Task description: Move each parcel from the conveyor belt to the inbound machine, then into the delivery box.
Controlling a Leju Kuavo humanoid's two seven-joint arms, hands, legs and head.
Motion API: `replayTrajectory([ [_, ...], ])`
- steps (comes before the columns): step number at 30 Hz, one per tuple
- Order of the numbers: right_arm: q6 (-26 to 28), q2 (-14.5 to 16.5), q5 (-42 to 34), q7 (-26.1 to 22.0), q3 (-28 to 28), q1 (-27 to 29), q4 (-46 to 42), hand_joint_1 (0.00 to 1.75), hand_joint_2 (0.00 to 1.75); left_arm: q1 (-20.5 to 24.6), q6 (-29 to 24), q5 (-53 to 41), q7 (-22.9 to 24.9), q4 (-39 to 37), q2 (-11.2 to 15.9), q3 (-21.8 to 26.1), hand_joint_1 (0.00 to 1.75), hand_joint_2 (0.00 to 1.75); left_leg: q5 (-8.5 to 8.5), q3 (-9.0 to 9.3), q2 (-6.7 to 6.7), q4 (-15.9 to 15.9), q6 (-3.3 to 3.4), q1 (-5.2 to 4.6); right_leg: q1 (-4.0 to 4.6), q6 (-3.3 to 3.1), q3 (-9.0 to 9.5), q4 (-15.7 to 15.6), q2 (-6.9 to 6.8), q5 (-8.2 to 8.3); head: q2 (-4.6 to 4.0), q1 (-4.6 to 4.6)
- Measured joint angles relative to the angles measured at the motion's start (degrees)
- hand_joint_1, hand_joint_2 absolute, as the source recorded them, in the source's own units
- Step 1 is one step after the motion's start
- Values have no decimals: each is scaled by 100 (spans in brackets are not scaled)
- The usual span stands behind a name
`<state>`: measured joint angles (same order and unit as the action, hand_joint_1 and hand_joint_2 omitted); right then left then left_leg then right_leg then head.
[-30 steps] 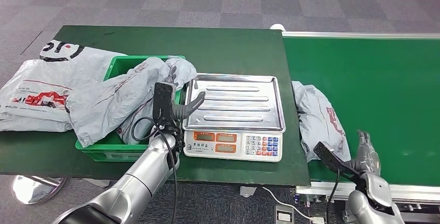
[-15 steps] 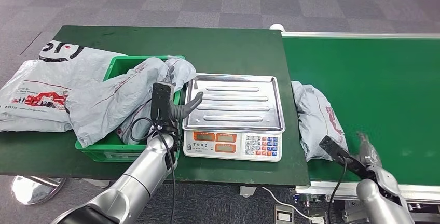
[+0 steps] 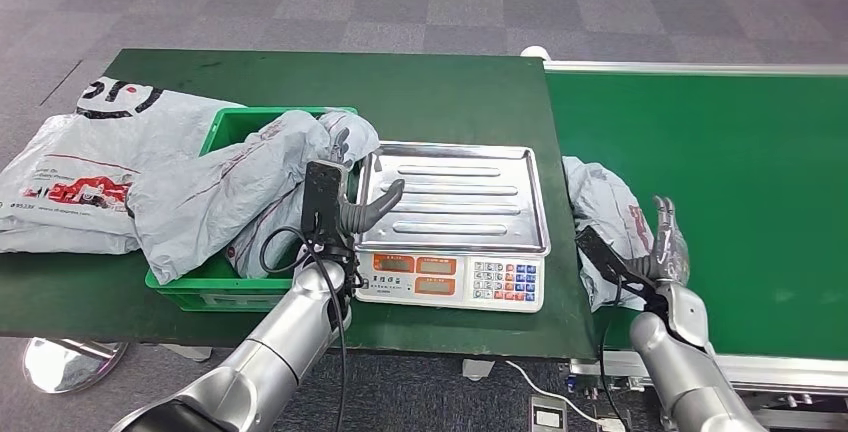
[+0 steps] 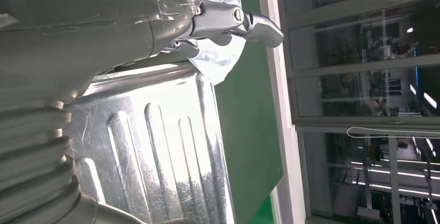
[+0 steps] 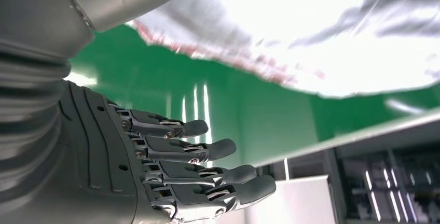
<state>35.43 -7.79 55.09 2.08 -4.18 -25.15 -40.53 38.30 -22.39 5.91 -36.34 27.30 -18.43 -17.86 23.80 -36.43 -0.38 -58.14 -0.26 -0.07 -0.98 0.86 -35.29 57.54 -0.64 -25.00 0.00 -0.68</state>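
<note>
Far left on my dark green bench (image 3: 440,92), a large grey mailing bag (image 3: 70,167) lies flat. Beside it, a green crate (image 3: 205,287) holds more crumpled grey bags (image 3: 215,187).

Next comes my left hand (image 3: 362,207), empty, fingers loosely apart, hovering at the near left edge of the scale (image 3: 452,222) and its steel weighing tray. It has edged slightly toward the tray since a second ago, otherwise little changed.

Right of the scale, one grey parcel (image 3: 605,217) lies on the green conveyor belt (image 3: 720,152), close against the bench edge.

My right hand (image 3: 668,242) is the main change: a second ago it hung low off the belt's near edge; now it has risen and swung in beside the parcel, fingers spread and pointing up, holding nothing. In the wrist view the parcel sits above my open fingers (image 5: 207,149), by the thumb.

I judge this the reach for the pickup; weighing and boxing of this parcel remain.
</note>
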Motion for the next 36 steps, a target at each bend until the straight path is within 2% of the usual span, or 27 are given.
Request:
replayTrajectory([
  [3, -383, 82, -115, 100, -11, -147, 309, 0, 175, 0, 46, -1, 19, -1, -5, 0, 0, 175, 0, 0, 0, -1, 0, -1, -1, 0, 1, 0, 0, 0, 0, 0],
  [8, -1340, 120, -274, 388, -11, -285, 632, 0, 175, 0, 73, 12, 43, -1, -4, 0, 0, 175, 0, 1, 1, -1, 0, -3, -2, 0, 1, 0, 2, 1, 0, 0],
  [13, -1912, 95, -333, 521, -14, -460, 802, 0, 175, 1, 73, 41, 52, -1, -1, 0, 0, 175, 0, 4, 3, -1, 0, -2, -1, 0, 1, -1, 5, 1, 0, 0],
  [16, -2534, -16, -352, 620, -91, -561, 851, 0, 175, 0, 73, 93, 47, 1, 17, 0, 0, 175, 0, 5, 3, -1, 0, -1, -1, 0, 3, -1, 4, 1, 0, 0],
  [20, -2922, -153, -350, 665, -207, -655, 894, 175, 175, -1, 73, 128, 38, 2, 55, 0, 0, 175, -1, 5, 0, -1, 1, -2, -1, 1, 7, -1, 0, 1, 0, 0],
  [26, -3329, -295, -507, 583, -390, -931, 1022, 175, 175, -17, 27, 206, -22, 2, 120, 0, 0, 175, -1, 7, 1, -2, 1, -2, -2, 2, 8, -1, 2, 2, 0, 0],
  [36, -3189, -314, -766, 479, -612, -1179, 1199, 175, 175, -52, -35, 255, -75, 11, 193, 0, 0, 175, -2, 6, -6, -2, -1, -1, -1, 1, 8, 0, -7, 1, 0, 0],
])
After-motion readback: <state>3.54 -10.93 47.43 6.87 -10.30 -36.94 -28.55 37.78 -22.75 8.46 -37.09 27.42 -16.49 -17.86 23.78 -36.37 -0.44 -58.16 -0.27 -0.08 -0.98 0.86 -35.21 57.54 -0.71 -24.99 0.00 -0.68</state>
